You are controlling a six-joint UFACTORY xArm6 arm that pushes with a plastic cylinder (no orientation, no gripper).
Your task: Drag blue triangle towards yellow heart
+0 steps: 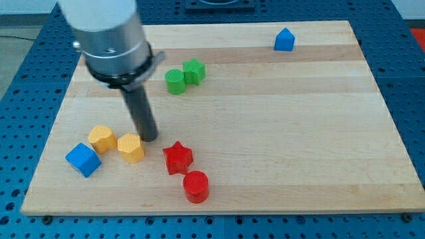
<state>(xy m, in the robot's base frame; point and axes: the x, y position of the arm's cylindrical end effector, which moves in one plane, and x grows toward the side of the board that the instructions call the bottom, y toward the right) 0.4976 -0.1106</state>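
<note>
Arm enters from the view's top left. Its grey cylindrical end housing (109, 36) is blurred. A straight dark rod (139, 109) descends from the housing, close to vertical, leaning slightly toward the view's right. My tip (149, 139) meets the tabletop (279, 133) in the left half.

Tool tip (149, 139) just beside yellow block (131, 147)

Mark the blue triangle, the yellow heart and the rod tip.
blue triangle (284, 40): camera view, centre of its front face, near the view's top right.
yellow heart (101, 137): camera view, its top face.
my tip (149, 138): camera view, rod's very end, just right of the yellow hexagon (131, 147).
</note>
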